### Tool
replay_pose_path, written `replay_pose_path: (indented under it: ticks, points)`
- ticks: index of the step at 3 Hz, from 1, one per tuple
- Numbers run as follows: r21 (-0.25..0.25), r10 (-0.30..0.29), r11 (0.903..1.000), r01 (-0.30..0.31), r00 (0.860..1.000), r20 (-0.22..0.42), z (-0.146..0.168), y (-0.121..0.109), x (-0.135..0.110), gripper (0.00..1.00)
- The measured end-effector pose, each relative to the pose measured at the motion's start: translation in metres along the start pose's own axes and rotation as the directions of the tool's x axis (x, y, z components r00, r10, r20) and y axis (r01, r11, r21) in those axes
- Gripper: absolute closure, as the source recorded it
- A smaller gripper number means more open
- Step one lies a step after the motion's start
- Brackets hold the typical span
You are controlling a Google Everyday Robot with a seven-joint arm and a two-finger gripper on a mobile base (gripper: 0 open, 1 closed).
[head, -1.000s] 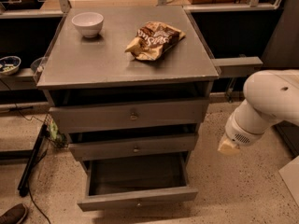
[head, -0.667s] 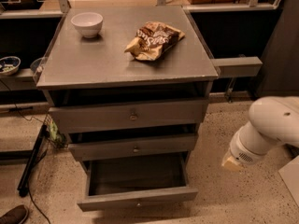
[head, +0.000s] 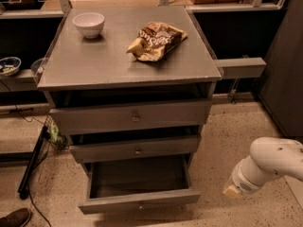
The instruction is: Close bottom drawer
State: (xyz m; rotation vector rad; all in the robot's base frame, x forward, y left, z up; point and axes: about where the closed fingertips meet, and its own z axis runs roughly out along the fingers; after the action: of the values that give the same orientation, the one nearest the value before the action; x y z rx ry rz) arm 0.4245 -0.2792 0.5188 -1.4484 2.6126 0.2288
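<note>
While the bottom drawer [head: 139, 201] stands pulled out at 6 o'clock, its knob barely visible, the gripper [head: 233, 191] hangs apart at 4 o'clock, arm cut off, grasp impossible to tell. Farther, at 12, lies a snack bag [head: 156, 40].

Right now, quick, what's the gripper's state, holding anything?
Gripper: low, right of the open bottom drawer, apart from it, holding nothing visible; open or closed cannot be told.

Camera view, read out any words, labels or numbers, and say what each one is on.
Chip bag on the cabinet top: print too blurred to read.
Bowl, and gripper low to the right of the open bottom drawer: no text visible.
</note>
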Motion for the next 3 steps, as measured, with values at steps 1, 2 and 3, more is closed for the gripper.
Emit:
replay_pose_path:
  ticks: [1, 2, 3]
  points:
    - [0.000, 0.000, 1.0000, 0.000, 1.000, 0.000, 0.000, 0.000, 0.000, 1.00]
    - [-0.005, 0.045, 0.9990, -0.045, 0.999, 0.015, 0.034, 0.022, 0.023, 1.00]
    - [-0.029, 0.086, 0.9960, -0.085, 0.996, 0.031, 0.065, 0.046, 0.042, 1.00]
